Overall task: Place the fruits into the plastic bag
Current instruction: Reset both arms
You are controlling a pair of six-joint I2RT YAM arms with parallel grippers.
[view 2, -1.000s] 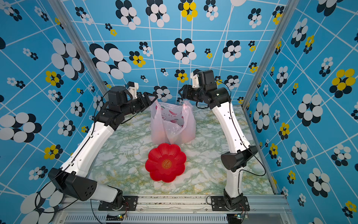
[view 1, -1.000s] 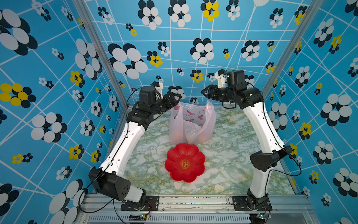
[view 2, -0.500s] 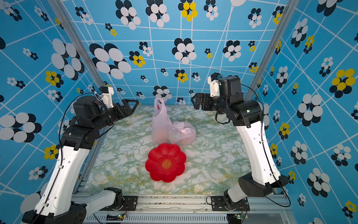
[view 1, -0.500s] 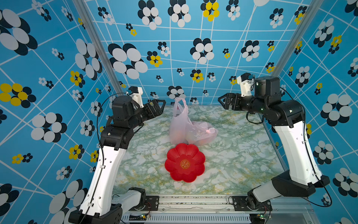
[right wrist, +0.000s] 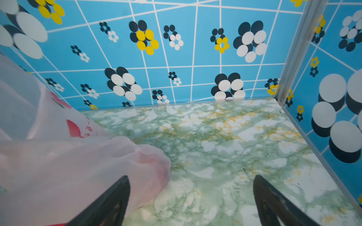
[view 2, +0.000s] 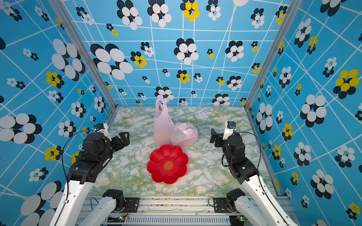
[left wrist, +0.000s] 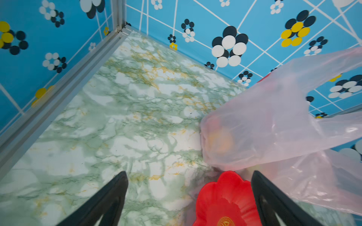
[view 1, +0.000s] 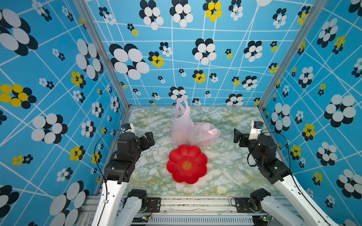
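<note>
Left gripper [view 1: 148, 138] and right gripper [view 1: 238, 137] have let go, jaws wide and empty. The plastic bag [view 1: 188, 129] now slumps at twelve o'clock of the empty plate [view 1: 187, 172], so the task seems finished.

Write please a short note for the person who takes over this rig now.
Left pincer: open, empty, near the table's left edge, clear of the bag.
Right pincer: open, empty, near the right edge.
Plastic bag: on the table behind the red plate, one handle upright, other side slumped.
Fruits: dim shapes inside the bag; none seen on plate or table.
Done: packing, it seems. Left: nothing visible.
</note>
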